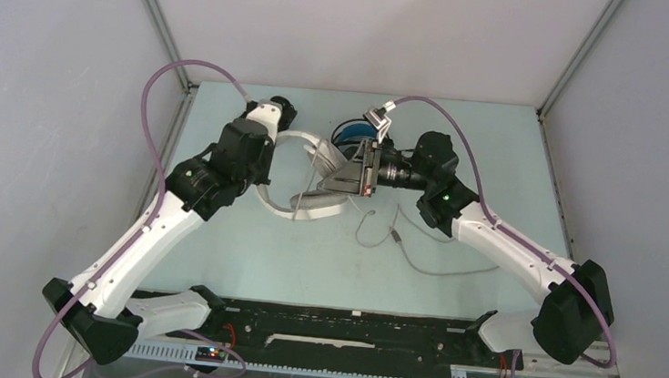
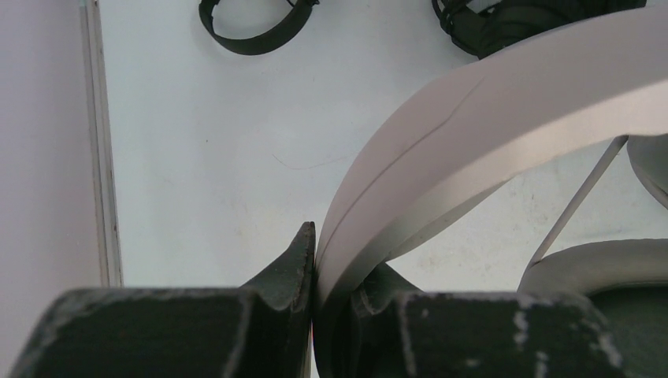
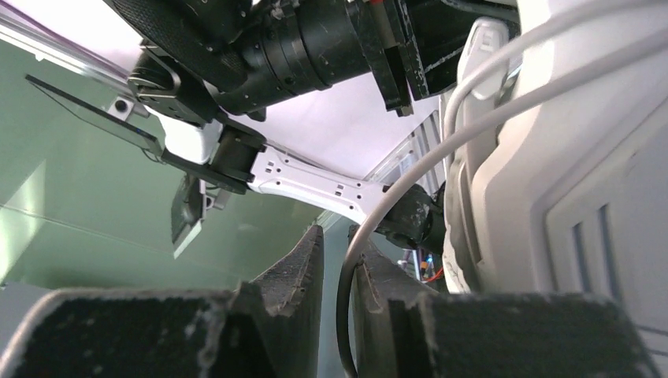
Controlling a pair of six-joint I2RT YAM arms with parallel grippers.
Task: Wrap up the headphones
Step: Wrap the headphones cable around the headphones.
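left wrist view: the left fingers are pinched nearly shut on the white headband, which rises from them and arcs off to the right, clear of the surface.
right fingers: the right fingers are narrowed to a slit with the pale cable running up between them. it looks clamped, though the contact itself is hard to confirm.
task thing: the white over-ear headphones are held up above mid-surface between the 2 arms, one ear cup just on the near side of the right fingers.
key relation: the cable climbs from the right fingers to that cup, while its slack trails toward the near right.
nearer arm: the right, judged best placed to carry the cable around the band while the left steadies it.
other headsets: the blue-band pair lies just behind, and a black band lies farther off.
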